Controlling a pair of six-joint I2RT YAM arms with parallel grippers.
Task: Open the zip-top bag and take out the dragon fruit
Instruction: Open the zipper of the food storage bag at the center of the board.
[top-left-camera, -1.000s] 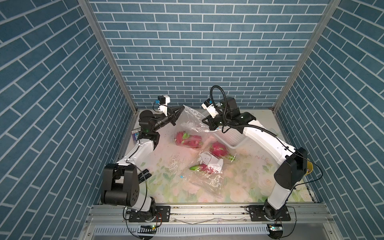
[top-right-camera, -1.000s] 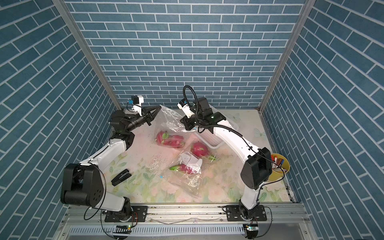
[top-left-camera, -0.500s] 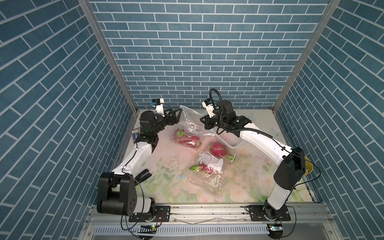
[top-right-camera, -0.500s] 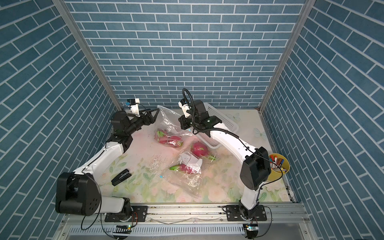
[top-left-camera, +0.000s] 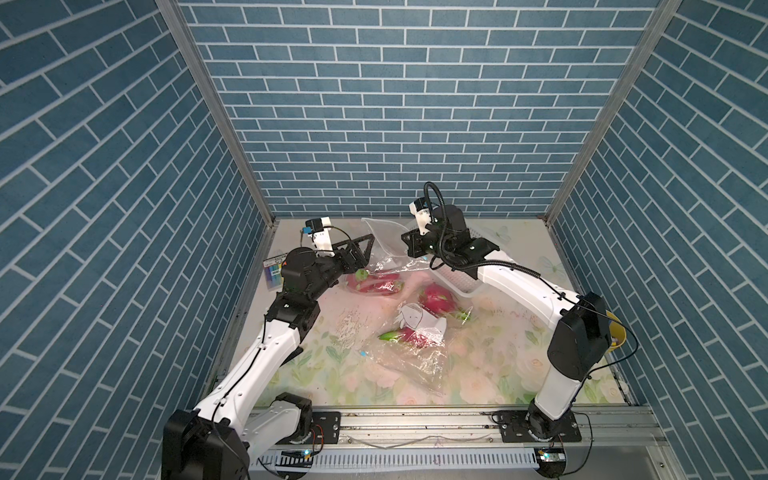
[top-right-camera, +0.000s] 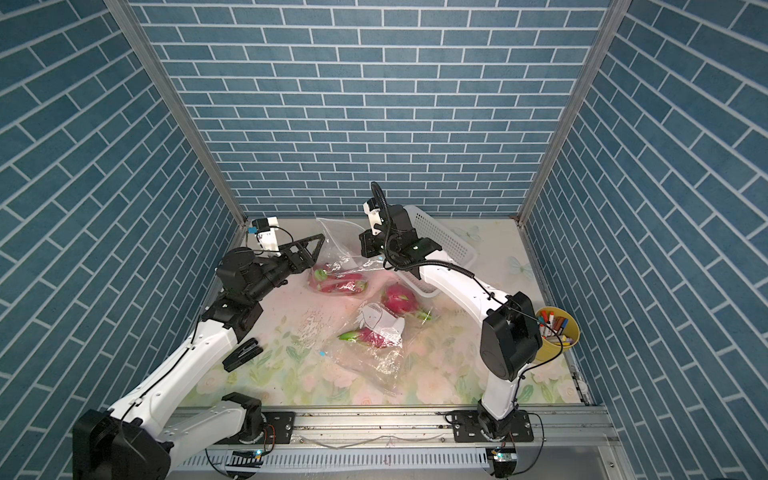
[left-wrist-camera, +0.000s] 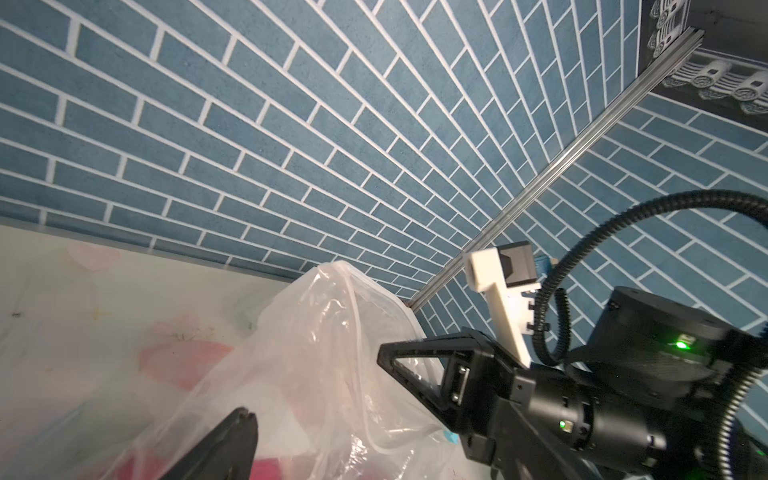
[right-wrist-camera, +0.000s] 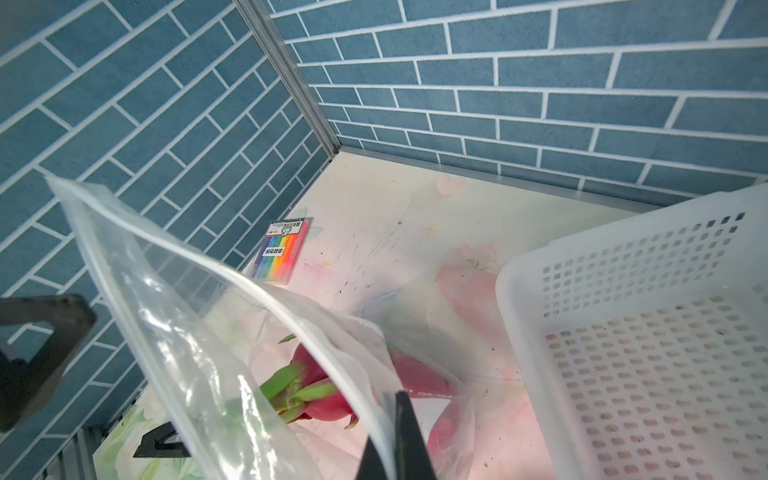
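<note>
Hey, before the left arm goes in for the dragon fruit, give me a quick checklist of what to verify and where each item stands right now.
1. Right tool shut on the zip-top bag's lip, holding it up: ok.
2. Left tool open, close beside the bag: ok.
3. Dragon fruit inside the bag, visible through the film: ok.
4. Bag mouth parted wide enough for the left tool: cannot tell.
5. Loose dragon fruit and second bag lie nearer the front, not between the left tool and the held bag: ok.
</note>
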